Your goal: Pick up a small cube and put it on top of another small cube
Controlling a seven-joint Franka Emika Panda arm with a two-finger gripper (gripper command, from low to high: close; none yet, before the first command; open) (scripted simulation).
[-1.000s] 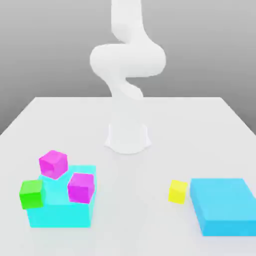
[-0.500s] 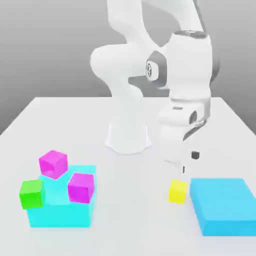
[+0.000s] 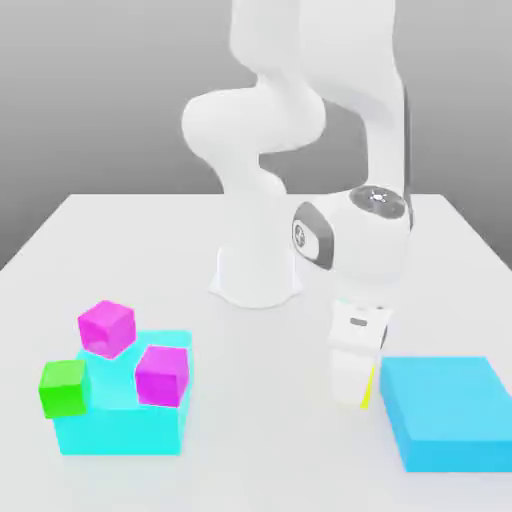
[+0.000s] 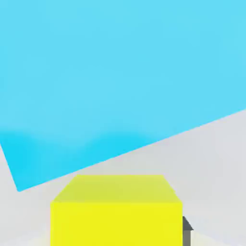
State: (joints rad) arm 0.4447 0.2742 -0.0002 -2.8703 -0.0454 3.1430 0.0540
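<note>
The small yellow cube [image 3: 368, 390] rests on the white table [image 3: 120, 240], right beside the flat cyan block [image 3: 445, 412] on the exterior view's right. My gripper [image 3: 353, 388] has come down over it, and the white hand covers most of the cube, leaving a thin yellow strip. In the hand view the yellow cube [image 4: 116, 211] sits close up between the jaws, with a dark fingertip [image 4: 186, 231] against its side. The gripper is shut on the cube.
On the exterior view's left a thicker cyan block [image 3: 120, 425] carries two magenta cubes [image 3: 106, 328] [image 3: 162, 375] and a green cube [image 3: 63, 388]. The arm's white base [image 3: 256, 275] stands mid-table.
The arm swung into view and lowered the hand onto the yellow cube. The jaws went from open to shut around it. The other blocks stayed put.
</note>
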